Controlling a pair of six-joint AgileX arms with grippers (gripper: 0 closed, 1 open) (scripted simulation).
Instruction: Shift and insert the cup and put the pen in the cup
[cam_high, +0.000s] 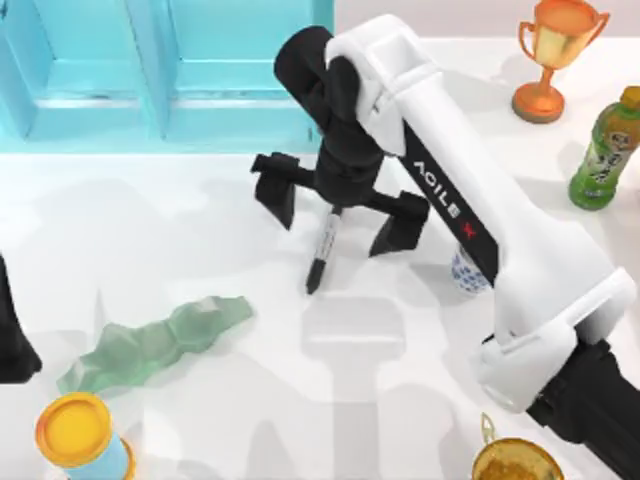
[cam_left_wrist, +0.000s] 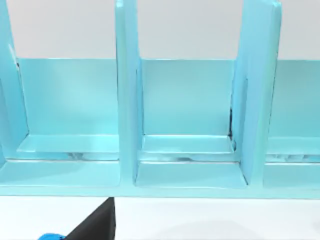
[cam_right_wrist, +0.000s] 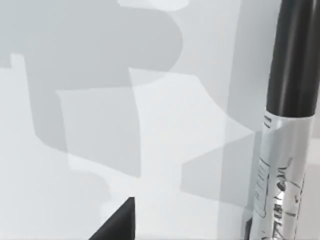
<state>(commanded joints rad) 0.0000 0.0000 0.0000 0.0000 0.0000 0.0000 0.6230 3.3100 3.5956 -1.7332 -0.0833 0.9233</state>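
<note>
the right arm (cam_high: 480, 220), white with black agilex lettering, is sitting nearest the overhead camera, reaching from the tabletop's lower right corner toward its middle. its gripper (cam_high: 340, 215) is hanging with the jaws spread wide, the two black fingers (cam_high: 275, 185) standing well apart, while the pen (cam_high: 325, 245) is lying on the tabletop between them. in the right wrist view the pen (cam_right_wrist: 287, 125) is showing its black end and its silvery label band on the white surface.

the tabletop (cam_high: 150, 230) is lying white and glossy, crossed by soft grey shadows. a light blue rack (cam_high: 170, 70) with upright dividers is standing along the far edge at the left, and the left wrist view is looking into its compartments (cam_left_wrist: 185, 100).

the cup (cam_high: 468, 270) is peeking out from under the right arm, mostly hidden, right of the tabletop's middle. an orange trophy (cam_high: 555, 50) and a green bottle (cam_high: 605, 155) are standing near the far right corner. a crumpled green piece (cam_high: 160, 340) is lying toward the near left corner, beside a blue cylinder with a yellow top (cam_high: 80, 435) cut off by the near edge. a gold round thing (cam_high: 515, 460) is also cut off at the near edge. the left arm (cam_high: 15, 335) is barely entering at the left edge.
</note>
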